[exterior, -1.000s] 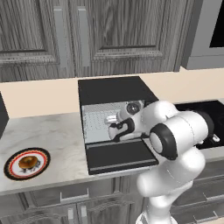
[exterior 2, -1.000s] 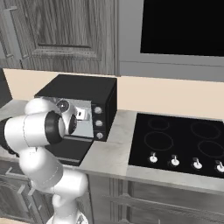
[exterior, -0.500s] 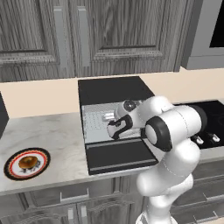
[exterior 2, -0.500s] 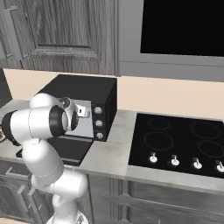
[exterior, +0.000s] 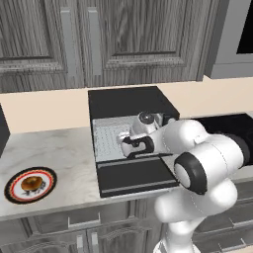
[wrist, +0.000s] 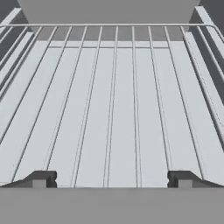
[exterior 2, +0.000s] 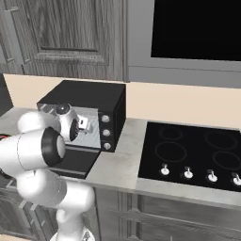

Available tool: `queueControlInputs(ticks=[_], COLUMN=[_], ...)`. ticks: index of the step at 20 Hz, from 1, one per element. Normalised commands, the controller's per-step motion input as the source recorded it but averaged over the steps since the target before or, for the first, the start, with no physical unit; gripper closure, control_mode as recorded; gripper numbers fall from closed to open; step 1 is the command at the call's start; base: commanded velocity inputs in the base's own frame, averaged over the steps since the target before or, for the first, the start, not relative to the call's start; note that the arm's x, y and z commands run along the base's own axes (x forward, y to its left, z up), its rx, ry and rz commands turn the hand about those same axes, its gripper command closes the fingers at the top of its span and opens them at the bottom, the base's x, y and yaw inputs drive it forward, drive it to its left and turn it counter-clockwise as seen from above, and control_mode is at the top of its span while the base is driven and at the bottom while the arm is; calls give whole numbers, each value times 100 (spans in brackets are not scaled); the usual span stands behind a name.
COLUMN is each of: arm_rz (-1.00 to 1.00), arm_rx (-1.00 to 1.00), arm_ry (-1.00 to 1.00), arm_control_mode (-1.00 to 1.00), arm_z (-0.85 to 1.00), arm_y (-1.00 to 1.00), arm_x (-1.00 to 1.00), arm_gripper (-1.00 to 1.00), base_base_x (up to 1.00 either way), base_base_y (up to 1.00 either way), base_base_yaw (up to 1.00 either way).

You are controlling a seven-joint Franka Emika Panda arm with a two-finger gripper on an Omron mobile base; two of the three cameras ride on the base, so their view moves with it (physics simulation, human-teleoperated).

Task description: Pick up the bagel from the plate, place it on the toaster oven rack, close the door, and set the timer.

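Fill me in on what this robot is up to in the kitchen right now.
The arm is reaching over the lowered door of the toaster oven, with its hand open and empty just above the toaster oven rack. Nothing lies on the rack. The bagel sits on the plate on the counter to the oven's left, well away from the hand. So the bagel has not been picked up, and the door is open.

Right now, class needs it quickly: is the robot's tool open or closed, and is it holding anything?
Tool: open, tips wide apart, holding nothing, over the oven rack. The bagel lies on the plate.
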Motion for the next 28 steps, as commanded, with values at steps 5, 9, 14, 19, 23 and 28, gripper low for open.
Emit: queueControlInputs(ticks=[5,9,14,19,23,28], arm_rz=[-4,-3,-1,0,0,0], arm_rx=[0,0,-1,0,0,0], arm_ry=[33,35,27,12,1,0], arm_control_mode=[-100,-100,-100,-100,-100,-100], arm_z=[-66,-78,-98,-100,-97,-74], arm_y=[0,0,0,0,0,0], arm_x=[-100,-100,-100,-100,-100,-100], arm_gripper=[-100,-100,-100,-100,-100,-100], base_base_x=[0,0,0,0,0,0], base_base_y=[0,0,0,0,0,0], base_base_yaw=[0,0,0,0,0,0])
